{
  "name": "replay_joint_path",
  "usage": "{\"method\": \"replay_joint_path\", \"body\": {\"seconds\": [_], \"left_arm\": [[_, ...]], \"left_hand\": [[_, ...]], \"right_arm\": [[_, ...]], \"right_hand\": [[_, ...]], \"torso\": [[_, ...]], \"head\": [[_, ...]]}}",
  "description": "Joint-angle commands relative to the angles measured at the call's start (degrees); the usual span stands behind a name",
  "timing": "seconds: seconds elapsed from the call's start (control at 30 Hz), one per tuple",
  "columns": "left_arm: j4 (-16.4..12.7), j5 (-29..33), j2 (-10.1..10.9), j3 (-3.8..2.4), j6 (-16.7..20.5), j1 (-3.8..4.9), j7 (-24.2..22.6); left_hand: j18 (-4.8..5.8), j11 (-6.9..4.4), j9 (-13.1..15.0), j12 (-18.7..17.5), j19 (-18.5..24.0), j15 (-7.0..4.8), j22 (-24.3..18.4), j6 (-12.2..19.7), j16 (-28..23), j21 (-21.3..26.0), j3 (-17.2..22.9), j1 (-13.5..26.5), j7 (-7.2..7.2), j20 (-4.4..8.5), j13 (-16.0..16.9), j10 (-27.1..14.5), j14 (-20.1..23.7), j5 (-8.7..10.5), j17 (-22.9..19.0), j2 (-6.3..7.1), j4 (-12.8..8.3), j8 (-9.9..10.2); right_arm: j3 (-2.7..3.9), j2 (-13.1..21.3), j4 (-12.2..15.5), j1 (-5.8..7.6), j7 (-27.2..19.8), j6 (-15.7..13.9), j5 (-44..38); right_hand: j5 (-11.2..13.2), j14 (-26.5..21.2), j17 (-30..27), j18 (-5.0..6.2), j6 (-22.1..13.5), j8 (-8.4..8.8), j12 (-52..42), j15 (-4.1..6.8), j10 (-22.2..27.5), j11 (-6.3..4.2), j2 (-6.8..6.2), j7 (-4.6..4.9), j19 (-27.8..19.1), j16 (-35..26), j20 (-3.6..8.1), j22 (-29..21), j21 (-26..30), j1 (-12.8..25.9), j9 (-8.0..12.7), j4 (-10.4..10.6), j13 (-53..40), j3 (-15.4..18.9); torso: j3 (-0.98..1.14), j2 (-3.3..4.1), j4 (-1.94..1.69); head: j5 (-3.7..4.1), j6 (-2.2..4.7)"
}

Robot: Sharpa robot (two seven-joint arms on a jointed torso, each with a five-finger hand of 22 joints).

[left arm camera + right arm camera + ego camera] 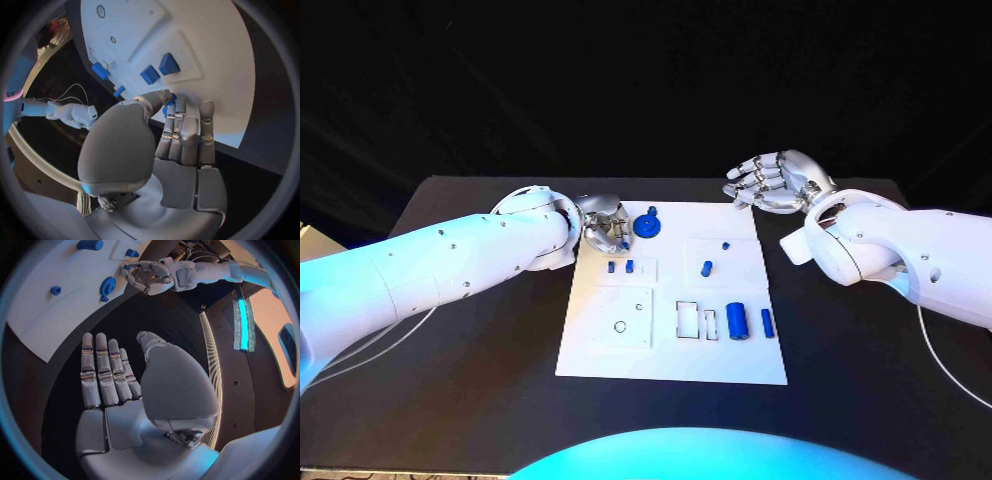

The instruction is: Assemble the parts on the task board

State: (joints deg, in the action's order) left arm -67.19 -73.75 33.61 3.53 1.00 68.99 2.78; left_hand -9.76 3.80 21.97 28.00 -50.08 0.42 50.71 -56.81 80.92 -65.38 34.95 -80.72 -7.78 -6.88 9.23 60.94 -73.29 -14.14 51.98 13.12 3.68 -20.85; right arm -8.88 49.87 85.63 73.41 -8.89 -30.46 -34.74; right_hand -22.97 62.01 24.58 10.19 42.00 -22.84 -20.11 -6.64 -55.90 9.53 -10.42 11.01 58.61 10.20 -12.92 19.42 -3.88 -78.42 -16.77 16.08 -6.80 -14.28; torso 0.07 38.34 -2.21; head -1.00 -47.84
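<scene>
left hand at the task board far-left corner, fingertips closed on a small blue peg beside the blue disc; most likely holding it. right hand spread empty beyond the far-right corner. best seated by pressing squarely downward.

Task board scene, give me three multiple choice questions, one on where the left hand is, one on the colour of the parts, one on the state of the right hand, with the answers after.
1. Where is the left hand?
A. at the far left corner of the task board, beside the round blue part
B. at the board's near right corner
C. off the table

2. What colour are the parts on the board?
A. red
B. blue
C. yellow

3. What state is the right hand in?
A. gripping a blue part
B. pressing down on the board
C. holding nothing, off the board's far right corner

Answers: 1 A, the head view shows it at that corner. 2 B, every piece is blue. 3 C, its palm is bare in the right wrist view.
</scene>
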Motion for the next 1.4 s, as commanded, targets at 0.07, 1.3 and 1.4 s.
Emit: {"method": "replay_joint_path", "body": {"seconds": [0.07, 1.3, 1.4], "left_arm": [[-0.1, -0.1, 0.0, 0.24, -1.2, -0.29, 0.2], [-0.3, 0.6, 0.6, 0.23, -0.6, -0.34, 0.2], [-0.3, 0.6, 0.7, 0.22, -0.3, -0.34, 0.3]], "left_hand": [[-0.04, 0.47, -0.3, -0.6, -0.2, 0.34, 0.0, 1.1, 0.4, -0.1, 0.0, 0.3, -0.16, -0.08, -0.1, 0.0, -0.1, -0.21, -0.2, -0.27, -0.6, 0.9], [0.13, 0.42, -1.6, -2.8, -1.4, 0.37, 1.1, 5.4, 0.8, -0.6, 0.2, 1.3, -0.79, -0.36, 0.0, 1.6, -0.7, -0.21, 0.1, 0.61, -1.2, 5.5], [0.16, 0.35, -1.7, -2.9, -1.6, 0.31, 1.2, 5.5, 0.8, -0.7, 0.3, 1.3, -0.77, -0.33, 0.0, 1.8, -0.7, -0.22, 0.1, 0.61, -1.3, 5.7]], "right_arm": [[0.01, 0.0, 0.0, -0.05, -0.6, 0.7, -0.5], [0.00, 0.0, -0.2, -0.11, -0.3, 1.3, -0.5], [0.00, 0.0, -0.2, -0.12, -0.3, 1.2, -0.5]], "right_hand": [[-0.3, -0.2, -0.1, 0.28, -0.3, -0.33, 0.1, -0.09, -0.3, 0.08, -0.27, 2.50, -0.4, -0.2, -0.06, -0.2, 0.1, -0.5, 0.1, 0.0, 0.2, -0.4], [-0.2, -0.3, -0.2, 0.27, -0.4, -0.32, 0.1, -0.12, -0.2, 0.12, -0.40, 2.53, -0.4, -0.3, -0.08, -0.4, 0.1, -0.5, 0.2, -0.1, 0.4, -0.4], [-0.2, -0.3, -0.2, 0.27, -0.4, -0.32, 0.1, -0.12, -0.2, 0.12, -0.40, 2.53, -0.4, -0.3, -0.08, -0.4, 0.1, -0.5, 0.2, -0.1, 0.4, -0.4]], "torso": [[-0.03, 0.01, 0.00], [0.00, 0.01, 0.03], [-0.02, 0.01, 0.00]], "head": [[-0.02, 0.04], [-0.13, 0.22], [-0.12, 0.35]]}}
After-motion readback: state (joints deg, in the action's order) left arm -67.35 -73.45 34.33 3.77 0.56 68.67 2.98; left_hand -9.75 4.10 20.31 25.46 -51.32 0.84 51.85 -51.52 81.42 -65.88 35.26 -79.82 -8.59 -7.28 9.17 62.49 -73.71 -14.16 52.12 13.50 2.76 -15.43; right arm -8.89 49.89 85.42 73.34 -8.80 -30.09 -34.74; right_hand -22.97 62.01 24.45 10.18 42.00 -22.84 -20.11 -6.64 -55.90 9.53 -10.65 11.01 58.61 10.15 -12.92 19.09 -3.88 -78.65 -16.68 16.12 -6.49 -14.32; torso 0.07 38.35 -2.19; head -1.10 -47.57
